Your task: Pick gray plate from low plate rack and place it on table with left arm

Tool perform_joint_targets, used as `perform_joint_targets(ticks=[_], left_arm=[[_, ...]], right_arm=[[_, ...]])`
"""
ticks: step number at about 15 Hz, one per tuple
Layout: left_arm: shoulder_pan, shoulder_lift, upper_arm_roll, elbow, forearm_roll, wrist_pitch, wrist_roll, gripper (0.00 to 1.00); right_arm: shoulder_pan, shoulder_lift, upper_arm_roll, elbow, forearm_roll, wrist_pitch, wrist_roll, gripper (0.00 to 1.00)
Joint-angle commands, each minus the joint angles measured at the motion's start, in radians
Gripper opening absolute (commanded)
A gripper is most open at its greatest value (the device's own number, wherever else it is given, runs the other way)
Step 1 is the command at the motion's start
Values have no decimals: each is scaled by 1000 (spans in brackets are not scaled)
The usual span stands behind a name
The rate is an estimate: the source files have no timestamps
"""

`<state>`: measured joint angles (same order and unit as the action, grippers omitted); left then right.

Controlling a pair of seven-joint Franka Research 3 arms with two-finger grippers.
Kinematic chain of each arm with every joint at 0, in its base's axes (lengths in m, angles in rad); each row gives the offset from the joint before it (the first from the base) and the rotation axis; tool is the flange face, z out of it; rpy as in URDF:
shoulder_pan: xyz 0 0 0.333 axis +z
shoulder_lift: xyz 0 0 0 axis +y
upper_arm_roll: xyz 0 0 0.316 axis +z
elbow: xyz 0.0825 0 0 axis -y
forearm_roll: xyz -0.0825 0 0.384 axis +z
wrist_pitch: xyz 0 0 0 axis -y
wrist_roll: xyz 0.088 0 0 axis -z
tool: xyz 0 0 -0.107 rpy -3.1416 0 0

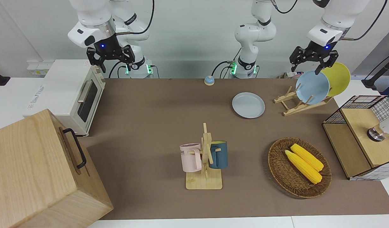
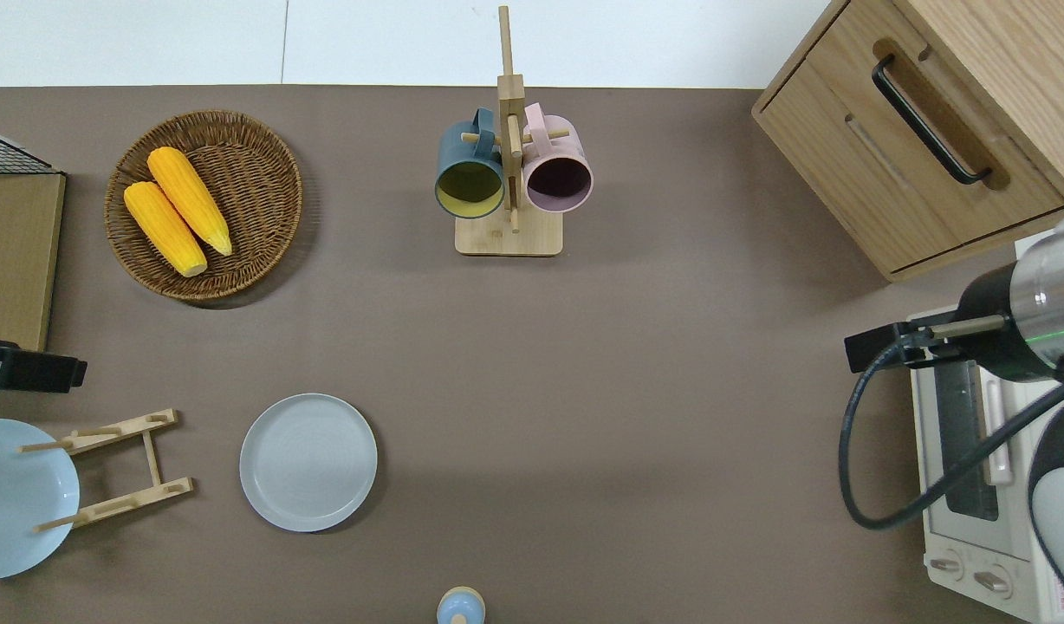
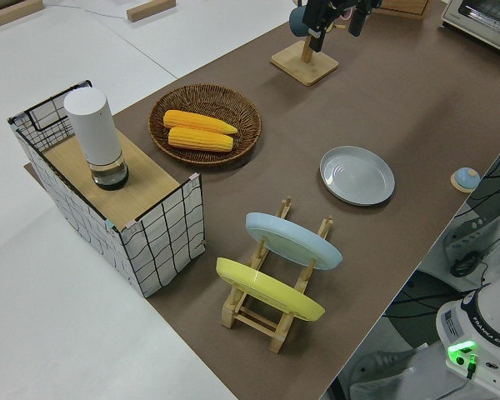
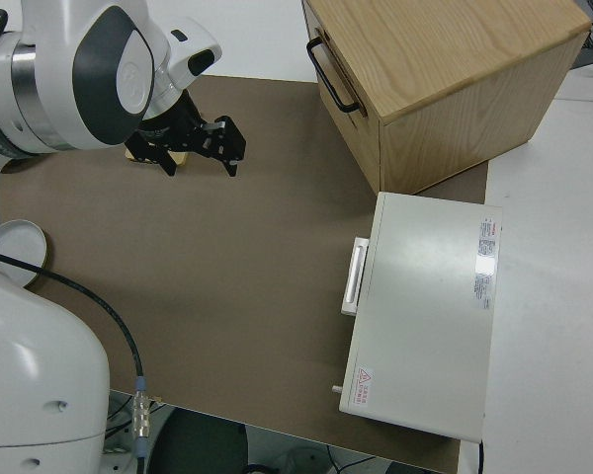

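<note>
The gray plate (image 1: 248, 105) lies flat on the table (image 1: 156, 120), beside the low plate rack (image 1: 289, 110) and toward the middle; it also shows in the overhead view (image 2: 308, 462). The rack (image 2: 151, 458) holds a light blue plate (image 1: 312, 87) and a yellow plate (image 1: 337, 77). My left gripper (image 1: 306, 66) is open and empty, up in the air. In the overhead view the left gripper (image 2: 29, 371) is over the mat at the rack's end of the table. My right arm is parked, its gripper (image 1: 111, 61) open.
A mug tree (image 1: 205, 158) with a pink and a blue mug stands mid-table. A wicker basket (image 1: 278, 164) holds two corn cobs. A wire box (image 1: 356, 139), a toaster oven (image 1: 71, 91), a wooden cabinet (image 1: 36, 171) and a small bell (image 1: 209, 80) stand at the edges.
</note>
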<state>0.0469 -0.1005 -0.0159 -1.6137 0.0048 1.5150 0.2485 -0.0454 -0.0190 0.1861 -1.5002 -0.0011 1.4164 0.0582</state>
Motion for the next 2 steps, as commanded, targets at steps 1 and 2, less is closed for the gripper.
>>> perform_joint_targets(ticks=[1,2], left_arm=[[1,-13,-2,-17,-14,4,-17,1000],[1,-15,-2,-17,-14,1,-17,1000]], right_arm=[[-10,-2,6,6,10,-14,0,990],[-10,-2,6,6,10,-14,0,990]])
